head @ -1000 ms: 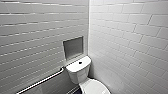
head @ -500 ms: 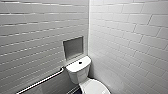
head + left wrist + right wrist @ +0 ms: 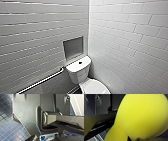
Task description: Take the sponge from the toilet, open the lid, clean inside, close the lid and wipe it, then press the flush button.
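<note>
The white toilet (image 3: 79, 72) stands in the corner of the tiled walls, low in the head view. The dark round flush button (image 3: 80, 62) sits in the middle of its tank top. Below the tank, part of the lid (image 3: 96, 88) shows, lying down over the bowl. In the right wrist view the yellow sponge (image 3: 142, 116) looms large and close, pinched at one end, with my right gripper (image 3: 134, 138) shut on it. My left gripper is open and holds nothing.
A recessed grey niche (image 3: 73, 47) is set in the wall above the tank. A metal grab rail (image 3: 42, 81) runs along the left wall beside the toilet. Dark blue floor tiles (image 3: 7, 129) show in the left wrist view.
</note>
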Robot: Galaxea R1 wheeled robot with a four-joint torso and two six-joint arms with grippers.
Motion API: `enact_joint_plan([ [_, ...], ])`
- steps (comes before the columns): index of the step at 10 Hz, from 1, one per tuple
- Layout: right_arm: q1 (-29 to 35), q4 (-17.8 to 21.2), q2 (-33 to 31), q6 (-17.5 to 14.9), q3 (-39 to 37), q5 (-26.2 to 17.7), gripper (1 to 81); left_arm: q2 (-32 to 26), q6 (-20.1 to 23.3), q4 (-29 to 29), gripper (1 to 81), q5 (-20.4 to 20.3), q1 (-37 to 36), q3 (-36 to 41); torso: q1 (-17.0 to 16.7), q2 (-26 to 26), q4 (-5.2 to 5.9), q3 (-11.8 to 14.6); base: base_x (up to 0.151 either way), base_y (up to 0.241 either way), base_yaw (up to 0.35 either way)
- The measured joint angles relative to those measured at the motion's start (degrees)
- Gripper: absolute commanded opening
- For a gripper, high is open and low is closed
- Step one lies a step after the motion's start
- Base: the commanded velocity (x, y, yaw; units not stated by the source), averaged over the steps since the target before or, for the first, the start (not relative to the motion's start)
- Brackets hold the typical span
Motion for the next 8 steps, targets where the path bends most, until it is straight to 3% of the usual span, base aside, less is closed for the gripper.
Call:
enact_joint_plan([
  [3, -0.17, 0.05, -6.07, 0.0, 13.24, 2.17, 1.0, -5.57, 0.05, 0.0, 81.1, -1.77, 0.1, 8.29, 0.0, 0.0, 0.0, 0.0, 0.0, 0.0, 0.0],
  [5, -0.22, 0.05, -9.42, 0.0, 19.76, 3.08, 1.0, -7.0, 0.06, 0.0, 81.1, -2.35, 0.68, 9.17, 0.0, 0.0, 0.0, -0.02, 0.0, 0.0, 0.0],
  [8, -0.83, 0.06, -11.57, 0.01, 22.38, 4.34, 1.0, -7.0, 0.06, 0.0, 81.1, -2.51, 0.74, 9.39, 0.02, 0.0, 0.0, 0.0, 0.0, 0.0, 0.0],
])
